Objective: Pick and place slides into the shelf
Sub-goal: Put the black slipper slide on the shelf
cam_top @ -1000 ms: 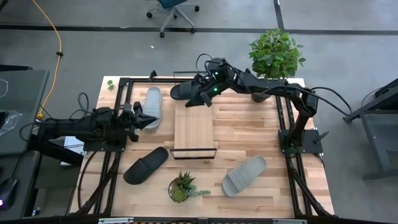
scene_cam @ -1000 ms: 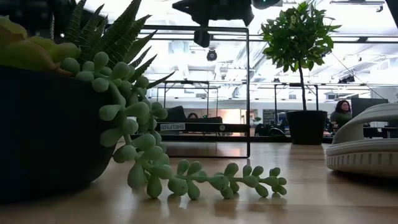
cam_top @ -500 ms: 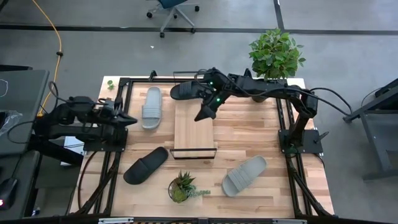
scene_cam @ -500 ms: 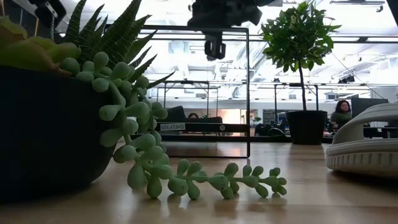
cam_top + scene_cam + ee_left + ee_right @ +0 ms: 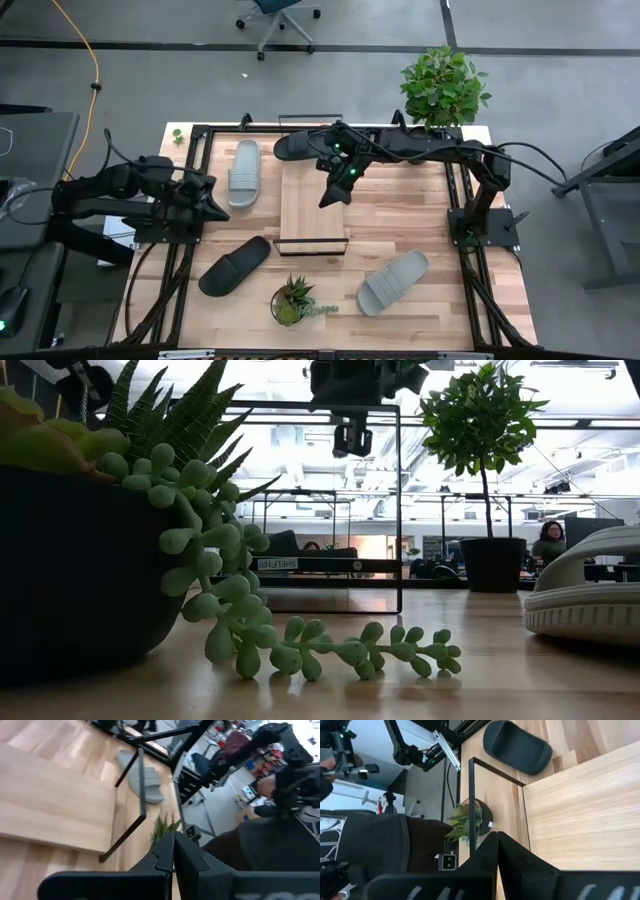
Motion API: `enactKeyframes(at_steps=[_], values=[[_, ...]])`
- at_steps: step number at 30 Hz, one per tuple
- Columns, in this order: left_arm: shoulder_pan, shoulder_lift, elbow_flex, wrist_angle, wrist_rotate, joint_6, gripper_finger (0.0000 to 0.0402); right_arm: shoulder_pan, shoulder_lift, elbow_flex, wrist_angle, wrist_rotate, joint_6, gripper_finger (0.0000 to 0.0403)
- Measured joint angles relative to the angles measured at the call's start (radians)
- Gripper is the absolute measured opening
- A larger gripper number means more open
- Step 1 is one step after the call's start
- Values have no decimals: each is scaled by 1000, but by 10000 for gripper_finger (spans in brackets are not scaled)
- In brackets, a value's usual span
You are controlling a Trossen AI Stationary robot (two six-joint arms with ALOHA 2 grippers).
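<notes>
- High view: the shelf lies mid-table with one slide on it. One black slide sits at its far end, a grey slide beside its left edge, another black slide and grey slide nearer the front. The right gripper hovers above the shelf, pinched closed, holding nothing; the left gripper waits at the table's left edge, likewise closed and empty.
- Low view: a grey sole rests flat at the right edge, behind the succulent.
- Left wrist view: grey slide beyond the shelf frame.
- Right wrist view: black slide past the shelf's end.
- Judgement: the slides look light, foamy, slightly flexible; pinching the wide strap or a side edge seems safest.
</notes>
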Motion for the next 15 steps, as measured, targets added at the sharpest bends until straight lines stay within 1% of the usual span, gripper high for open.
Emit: enactKeyframes(at_steps=[4, 8, 12, 15], values=[[0, 17, 0, 45, -2, -13, 0, 2, 0, 0, -29, 0, -8, 0], [-10, 16, 0, 41, -4, -78, 0, 1, 0, 0, -53, 2, -33, 0], [-73, 16, 0, 40, -7, -140, 0, 1, 0, 0, -65, 3, -55, 0], [-141, 16, 0, 26, -45, -183, 0, 1, 0, 0, -66, 3, -67, 0]])
